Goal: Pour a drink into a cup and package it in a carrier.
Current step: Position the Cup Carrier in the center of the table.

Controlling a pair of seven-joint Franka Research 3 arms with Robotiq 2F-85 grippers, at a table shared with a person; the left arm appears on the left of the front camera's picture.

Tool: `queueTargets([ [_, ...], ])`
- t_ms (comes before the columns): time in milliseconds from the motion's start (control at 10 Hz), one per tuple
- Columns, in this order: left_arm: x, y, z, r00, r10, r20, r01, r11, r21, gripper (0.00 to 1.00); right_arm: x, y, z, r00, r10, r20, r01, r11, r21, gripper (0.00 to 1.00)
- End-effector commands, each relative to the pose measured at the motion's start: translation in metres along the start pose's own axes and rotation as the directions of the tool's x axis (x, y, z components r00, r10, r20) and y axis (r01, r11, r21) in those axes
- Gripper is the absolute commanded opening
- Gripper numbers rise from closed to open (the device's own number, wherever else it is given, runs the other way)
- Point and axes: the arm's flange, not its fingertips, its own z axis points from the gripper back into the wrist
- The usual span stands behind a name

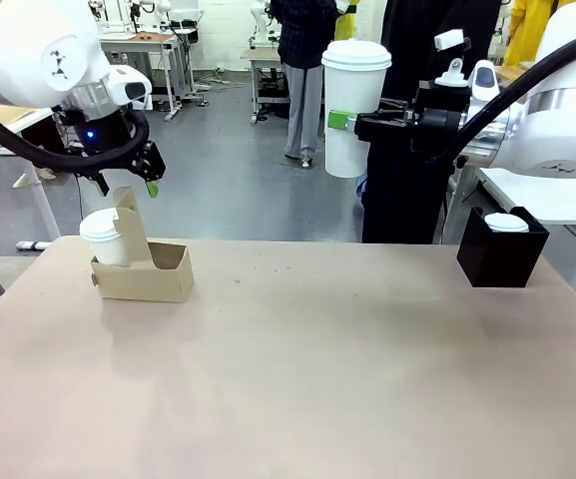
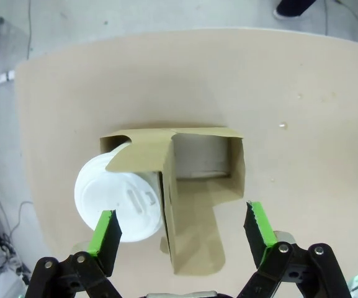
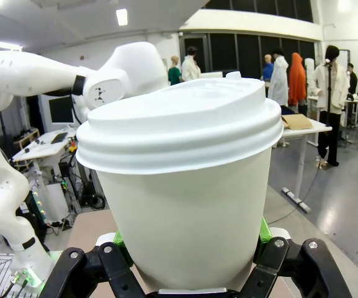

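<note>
Table [image 1: 317, 349] with carrier [image 1: 153, 279], black box [image 1: 497, 254]

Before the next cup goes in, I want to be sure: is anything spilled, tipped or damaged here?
Only a small spill stands out. The carrier stands upright with a lidded small cup in one slot, the tall cup is upright in the right gripper, and the table has a few small drops on it, right of the carrier.

Left arm [image 1: 28, 50] comes in from the left, wrist bent downward, left gripper [image 1: 126, 187] hanging low with jaws spread wide, green pads [image 2: 104, 230] well apart. Right arm [image 1: 557, 110] reaches level from the right, right gripper [image 1: 347, 122] held high and clamped sideways on the cup [image 1: 355, 100], its far finger probably behind it.
</note>
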Motion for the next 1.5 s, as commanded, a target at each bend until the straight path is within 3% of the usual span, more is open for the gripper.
queueTargets([
  [0, 0.005, -0.002, -0.001, 0.998, 0.033, -0.048, -0.030, 0.998, 0.058, 1.00, 0.003, 0.002, -0.001, 1.000, 0.019, 0.015, -0.019, 1.000, -0.003, 0.81],
  [100, 0.004, 0.000, -0.003, 0.998, 0.033, -0.062, -0.028, 0.997, 0.073, 0.42, 0.003, 0.002, -0.001, 1.000, 0.019, 0.015, -0.019, 1.000, -0.003, 0.81],
  [200, 0.003, 0.002, -0.004, 0.997, 0.041, -0.059, -0.036, 0.995, 0.089, 0.42, 0.003, 0.002, -0.001, 1.000, 0.019, 0.015, -0.019, 1.000, -0.003, 0.81],
  [300, 0.002, 0.003, -0.006, 0.997, 0.044, -0.058, -0.038, 0.994, 0.098, 0.00, 0.003, 0.002, -0.001, 1.000, 0.019, 0.015, -0.019, 1.000, -0.003, 0.81],
  [400, 0.002, 0.003, -0.008, 0.998, 0.037, -0.059, -0.032, 0.996, 0.083, 0.37, 0.003, 0.002, -0.001, 1.000, 0.019, 0.015, -0.019, 1.000, -0.003, 0.81],
  [500, 0.001, 0.002, -0.008, 0.998, 0.030, -0.060, -0.026, 0.997, 0.072, 0.00, 0.003, 0.002, -0.001, 1.000, 0.019, 0.015, -0.019, 1.000, -0.003, 0.81],
  [1000, -0.001, -0.002, -0.007, 0.999, 0.015, -0.048, -0.013, 0.999, 0.042, 0.00, 0.003, 0.002, -0.001, 1.000, 0.019, 0.015, -0.019, 1.000, -0.003, 0.81],
  [1100, 0.002, 0.000, -0.008, 0.993, 0.008, -0.118, -0.012, 0.999, -0.030, 0.00, 0.003, 0.002, -0.001, 1.000, 0.019, 0.015, -0.019, 1.000, -0.003, 0.81],
  [1200, 0.000, -0.002, -0.011, 0.998, 0.015, -0.056, -0.012, 0.998, 0.054, 0.00, 0.003, 0.002, -0.001, 1.000, 0.019, 0.015, -0.019, 1.000, -0.003, 0.81],
  [1400, 0.000, -0.002, -0.011, 0.998, 0.015, -0.056, -0.012, 0.998, 0.054, 0.00, 0.003, 0.002, -0.001, 1.000, 0.019, 0.015, -0.019, 1.000, -0.003, 0.81],
])
